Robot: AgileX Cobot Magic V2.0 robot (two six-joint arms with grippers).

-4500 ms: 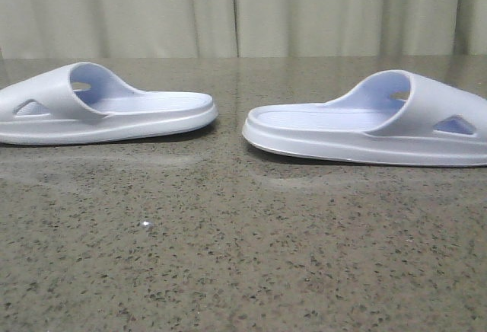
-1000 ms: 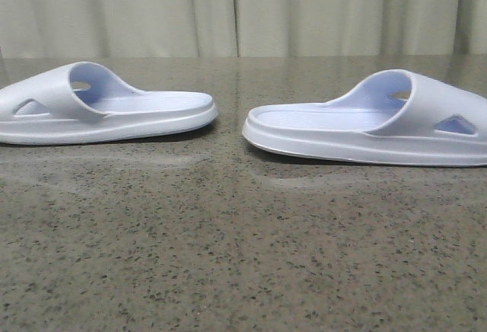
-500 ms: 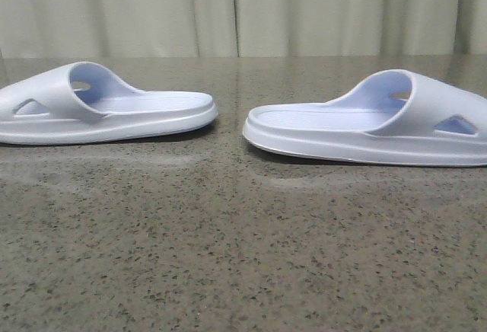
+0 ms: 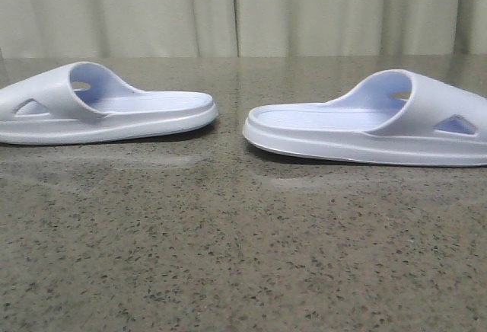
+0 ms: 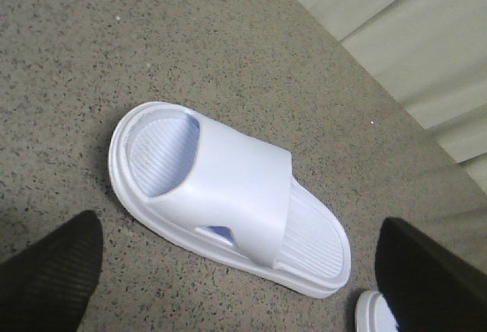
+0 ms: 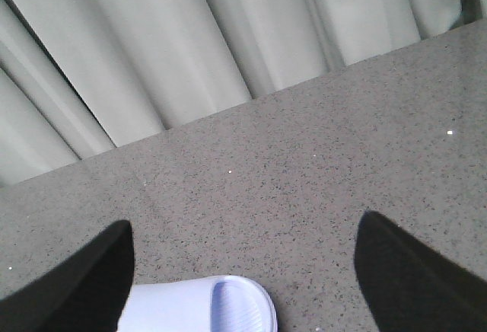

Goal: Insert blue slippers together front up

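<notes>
Your two blue slippers sit flat on the speckled grey bench [image 4: 228, 256], soles down, well apart from each other with bare stone between them. In the front view the left slipper [image 4: 106, 107] lies side-on at the left edge, its wide strap toward the outside and its open heel end pointing in toward the middle. The right slipper [image 4: 373, 122] mirrors it on the right, strap outward, heel end inward, so the two heels face each other across the gap. Each strap shows a triangular side cutout, and the ribbed footbeds are plain to see.

Your left end effector [image 5: 236, 286] hangs above the left slipper [image 5: 228, 195] with its dark fingers [image 5: 46, 279] spread wide, touching nothing; the slipper lies between and beyond them on the bench [image 5: 114, 43]. A corner of the other slipper [image 5: 373, 313] peeks in beside the far finger.

Your right end effector [image 6: 243, 279] is likewise spread apart and empty. Between its fingers [image 6: 403, 271] you see only one rounded end of the right slipper [image 6: 205, 305]; it is the toe end, with the strap beside it, and the wrist view cuts off the rest. Pale pleated curtains [image 6: 190, 43] hang behind the bench on that side
</notes>
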